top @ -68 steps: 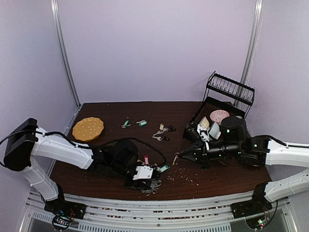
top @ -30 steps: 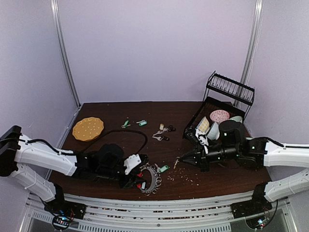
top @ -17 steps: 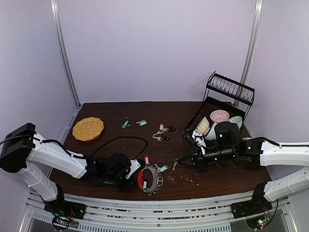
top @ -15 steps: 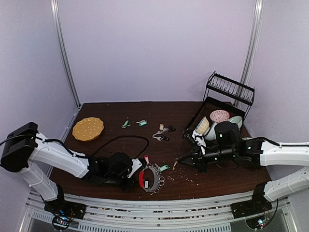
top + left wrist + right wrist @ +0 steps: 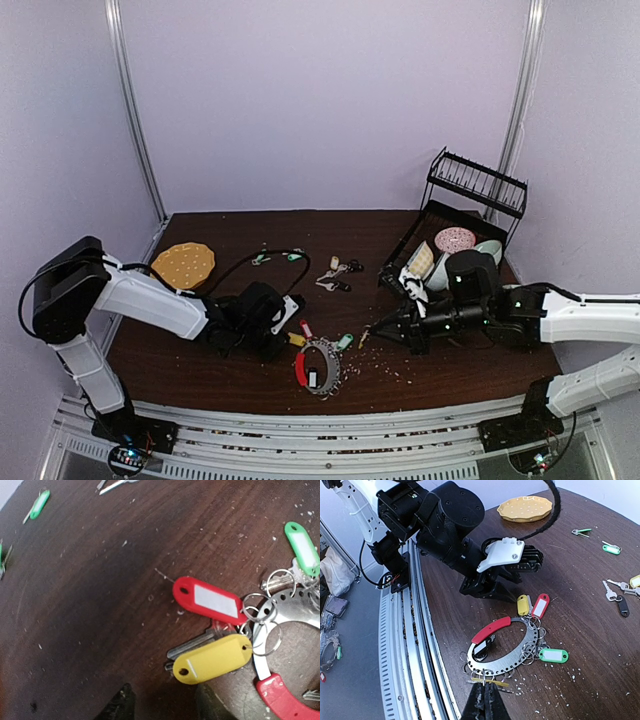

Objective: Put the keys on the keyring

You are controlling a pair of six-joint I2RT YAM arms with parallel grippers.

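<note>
Dark brown bench [image 5: 200,362] holds the keyring [image 5: 300,369] near its front edge, with a few tagged keys hanging on it. Seen from above, the keyring lies at about 5 o'clock from the left gripper [image 5: 166,705]. That gripper is the closer one, spread apart and holding nothing. Just in front of it a yellow-tag key [image 5: 215,657] lies long-ways from 10 to 4 o'clock. The right gripper [image 5: 482,702] is squeezed closed, a bit farther off. Loose keys [image 5: 338,272] wait at 12 o'clock.

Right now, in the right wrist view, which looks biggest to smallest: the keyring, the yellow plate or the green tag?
1. keyring
2. yellow plate, though it lies farther from the camera
3. green tag
</note>
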